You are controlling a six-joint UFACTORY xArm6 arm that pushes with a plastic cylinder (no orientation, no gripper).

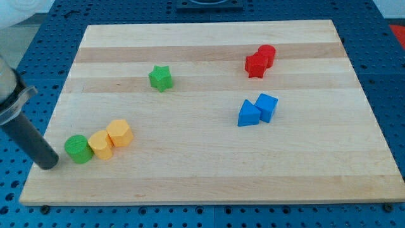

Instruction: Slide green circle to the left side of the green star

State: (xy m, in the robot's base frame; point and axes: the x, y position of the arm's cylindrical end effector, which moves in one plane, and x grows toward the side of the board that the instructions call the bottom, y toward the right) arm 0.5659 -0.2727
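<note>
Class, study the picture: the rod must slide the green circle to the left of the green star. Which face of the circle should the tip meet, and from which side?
Meet the green circle on its lower face, coming from the view's bottom and pushing up toward the green star. My tip sits at its left; the yellow blocks touch its right.

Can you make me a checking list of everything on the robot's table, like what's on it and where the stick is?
Surface: wooden board, lying on a blue perforated table.
Job's things: green circle near the view's bottom left, touching a yellow block; green star standing alone, farther up and to the right.
Clutter: second yellow block; two red blocks touching; two blue blocks touching.
Grippers: none; my tip sits just left of the green circle.
Cables: nothing seen.
Surroundings: dark fixture at the view's top edge.
</note>
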